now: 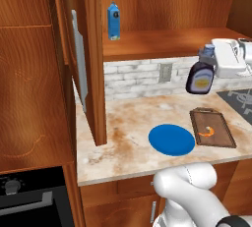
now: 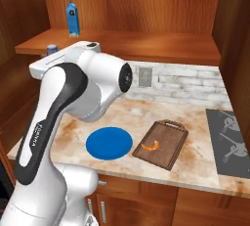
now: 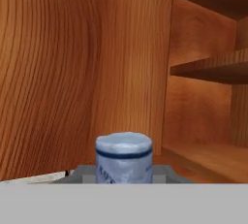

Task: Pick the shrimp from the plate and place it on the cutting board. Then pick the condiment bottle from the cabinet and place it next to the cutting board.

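Note:
My gripper (image 1: 210, 55) is shut on the neck of the condiment bottle (image 1: 199, 77), a dark bottle with a light label that hangs tilted in the air in front of the brick backsplash, above the counter. In the hand view its pale blue-grey cap (image 3: 124, 156) sits between my fingertips (image 3: 163, 173). The orange shrimp (image 1: 209, 132) lies on the dark cutting board (image 1: 219, 136), below and slightly right of the bottle. Left of the board, the blue plate (image 1: 171, 139) is bare. In the right base view my arm hides the bottle except its cap (image 2: 52, 49).
A blue carton (image 1: 113, 21) stands on the open cabinet's shelf (image 1: 162, 42). The cabinet door (image 1: 81, 66) juts out over the counter's left end. A dark stovetop (image 2: 229, 137) lies right of the board. A wall outlet (image 1: 165, 72) is on the backsplash.

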Robot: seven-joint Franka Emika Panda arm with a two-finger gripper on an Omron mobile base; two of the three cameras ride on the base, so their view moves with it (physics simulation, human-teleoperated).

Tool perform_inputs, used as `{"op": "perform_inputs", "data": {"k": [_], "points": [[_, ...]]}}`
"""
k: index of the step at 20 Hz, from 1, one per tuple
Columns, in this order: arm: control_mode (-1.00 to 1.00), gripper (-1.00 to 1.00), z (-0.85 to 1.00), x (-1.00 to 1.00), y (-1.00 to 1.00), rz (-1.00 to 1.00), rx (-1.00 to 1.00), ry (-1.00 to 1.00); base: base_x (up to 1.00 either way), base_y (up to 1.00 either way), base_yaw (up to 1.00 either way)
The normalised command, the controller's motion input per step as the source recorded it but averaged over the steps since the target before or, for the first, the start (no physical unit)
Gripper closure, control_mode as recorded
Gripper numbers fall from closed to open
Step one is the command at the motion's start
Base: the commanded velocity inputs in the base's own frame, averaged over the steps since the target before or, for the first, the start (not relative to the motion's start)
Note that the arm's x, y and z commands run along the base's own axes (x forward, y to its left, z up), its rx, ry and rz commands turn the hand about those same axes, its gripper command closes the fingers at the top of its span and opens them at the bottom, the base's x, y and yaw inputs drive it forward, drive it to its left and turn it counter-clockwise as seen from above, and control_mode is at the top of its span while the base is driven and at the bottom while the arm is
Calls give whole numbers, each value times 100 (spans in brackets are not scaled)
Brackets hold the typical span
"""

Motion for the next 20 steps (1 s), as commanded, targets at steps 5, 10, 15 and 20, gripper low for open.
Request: {"op": "perform_inputs", "data": {"k": [5,10,15,20], "points": [[-100,100,-34,-62,9,0,-1,0,0,0,0],[-100,100,-40,-57,12,0,0,0,0,0,0],[-100,100,-44,-48,13,0,0,0,0,0,0],[-100,100,-31,-27,2,0,-2,0,0,0,0]]}}
